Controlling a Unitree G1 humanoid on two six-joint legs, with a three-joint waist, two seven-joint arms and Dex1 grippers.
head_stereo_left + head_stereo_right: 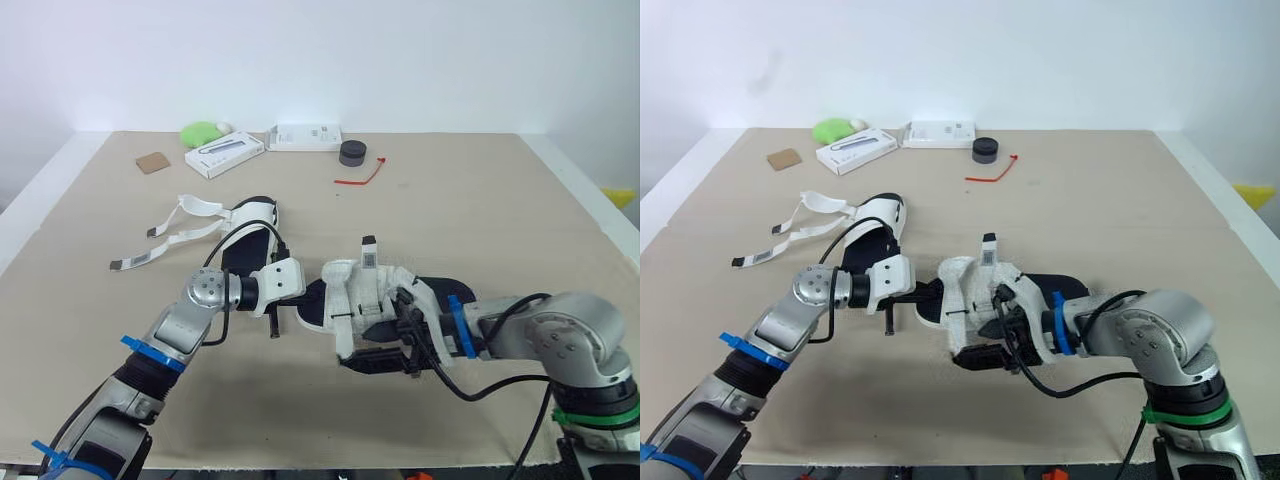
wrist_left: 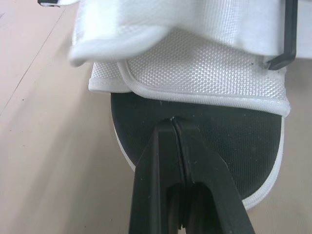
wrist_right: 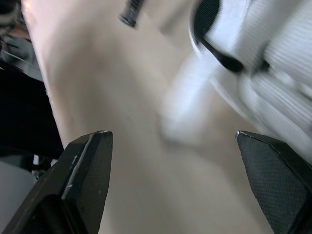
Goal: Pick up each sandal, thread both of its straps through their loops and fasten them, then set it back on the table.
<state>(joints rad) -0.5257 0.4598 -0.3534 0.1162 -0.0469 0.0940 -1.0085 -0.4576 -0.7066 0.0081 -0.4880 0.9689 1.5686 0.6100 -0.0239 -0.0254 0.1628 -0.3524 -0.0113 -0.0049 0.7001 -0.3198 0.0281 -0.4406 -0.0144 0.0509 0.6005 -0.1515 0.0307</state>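
While the closed left hand (image 2: 174, 121) lies over the black pebbled footbed (image 2: 234, 146) of a white woven-mesh sandal (image 1: 362, 288), the right hand (image 3: 171, 135) gapes wide.

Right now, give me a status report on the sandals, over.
Left hand shut, tips against the white mesh sandal with black insole. Right hand open beside it. Second white sandal farther back, straps loose.

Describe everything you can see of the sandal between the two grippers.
The sandal has a white woven-looking upper, a black footbed and a white sole rim. One strap end sticks up from it. It seems to rest on the table. The shut left gripper points onto its footbed at one end; the open right gripper is at its side.
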